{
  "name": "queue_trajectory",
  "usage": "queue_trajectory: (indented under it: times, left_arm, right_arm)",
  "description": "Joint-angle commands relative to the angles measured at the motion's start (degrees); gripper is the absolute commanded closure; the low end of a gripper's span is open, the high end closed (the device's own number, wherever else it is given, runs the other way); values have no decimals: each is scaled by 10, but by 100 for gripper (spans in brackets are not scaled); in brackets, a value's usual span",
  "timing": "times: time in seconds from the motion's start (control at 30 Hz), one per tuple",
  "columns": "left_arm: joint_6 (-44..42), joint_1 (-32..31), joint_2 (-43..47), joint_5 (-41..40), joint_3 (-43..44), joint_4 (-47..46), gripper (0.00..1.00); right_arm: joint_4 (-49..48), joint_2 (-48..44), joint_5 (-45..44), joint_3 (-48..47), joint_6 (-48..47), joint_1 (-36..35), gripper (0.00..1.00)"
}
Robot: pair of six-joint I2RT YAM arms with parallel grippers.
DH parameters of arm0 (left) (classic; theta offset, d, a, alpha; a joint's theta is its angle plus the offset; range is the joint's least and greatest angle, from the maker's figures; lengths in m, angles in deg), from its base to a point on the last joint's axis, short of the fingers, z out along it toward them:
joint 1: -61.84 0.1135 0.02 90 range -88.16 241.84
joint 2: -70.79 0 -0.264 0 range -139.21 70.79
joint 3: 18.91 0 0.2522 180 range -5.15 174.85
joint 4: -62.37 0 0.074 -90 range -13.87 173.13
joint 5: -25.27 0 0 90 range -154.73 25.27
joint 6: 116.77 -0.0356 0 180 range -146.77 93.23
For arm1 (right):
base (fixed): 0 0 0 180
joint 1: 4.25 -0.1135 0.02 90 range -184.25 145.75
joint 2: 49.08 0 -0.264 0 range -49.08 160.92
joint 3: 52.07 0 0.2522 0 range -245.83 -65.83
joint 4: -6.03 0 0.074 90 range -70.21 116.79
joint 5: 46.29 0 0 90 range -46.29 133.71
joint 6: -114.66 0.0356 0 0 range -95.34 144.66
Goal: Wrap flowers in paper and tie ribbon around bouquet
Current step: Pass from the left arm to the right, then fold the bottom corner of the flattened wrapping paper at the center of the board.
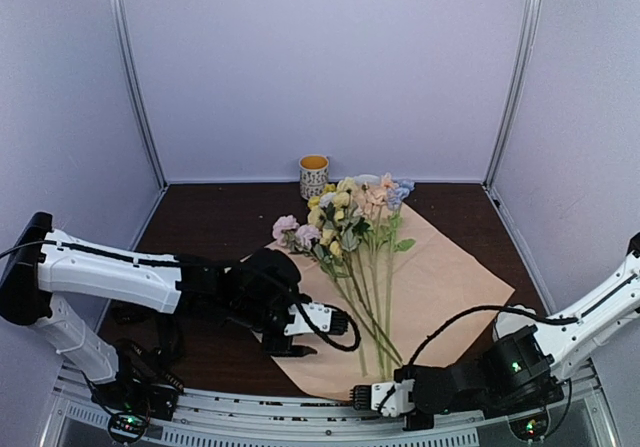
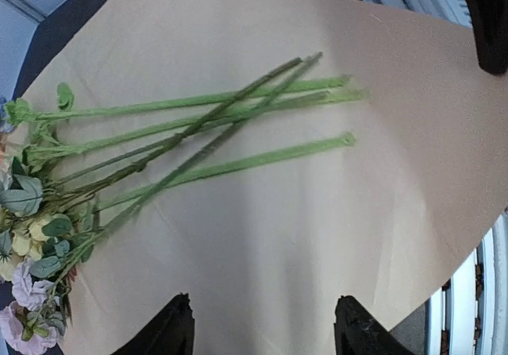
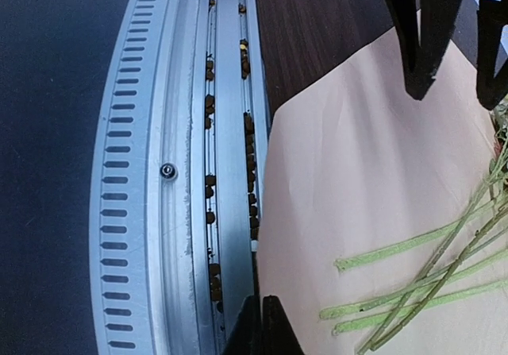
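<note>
Left claw [image 2: 266,335]: jaws apart and empty, hovering over the paper [image 2: 333,212].
Right claw [image 3: 260,329]: jaws shut on the paper's near edge, above the rail [image 3: 230,133] at the desk's [image 3: 317,21] near edge.
Flowers [image 2: 198,121]: lying loose on the paper, stem ends fanned just ahead of the left claw.
Ribbon: not visible.
Risk, folding: lifting the thin sheet may roll the loose stems off centre or scatter them.
Risk, grip: shut jaws pinch only the paper's edge, so a slip or crease is likely.
</note>
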Motion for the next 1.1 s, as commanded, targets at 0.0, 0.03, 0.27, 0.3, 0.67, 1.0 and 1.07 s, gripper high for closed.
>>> queue_trajectory:
  times: [0.0, 0.03, 0.27, 0.3, 0.67, 1.0, 1.07]
  left_arm:
    - [63, 58, -38, -20, 40, 7, 39]
    - [77, 82, -63, -24, 51, 13, 42]
    - [102, 139, -162, 17, 68, 6, 47]
    - [105, 139, -163, 21, 61, -3, 47]
    - [142, 139, -159, 36, -43, -93, 48]
    - [133, 78, -35, -24, -54, -28, 50]
    - [136, 52, -13, -48, -43, -5, 50]
  right_arm:
    - [13, -30, 43, -29, -2, 62, 100]
    - [15, -30, 49, -33, 0, 84, 100]
    - [18, 13, 110, -51, -10, 222, 100]
    - [22, 22, 119, -54, -9, 241, 100]
    - [13, 129, 202, -101, 16, 408, 100]
    - [21, 225, 268, -157, 43, 450, 100]
    - [20, 231, 265, -159, 56, 454, 100]
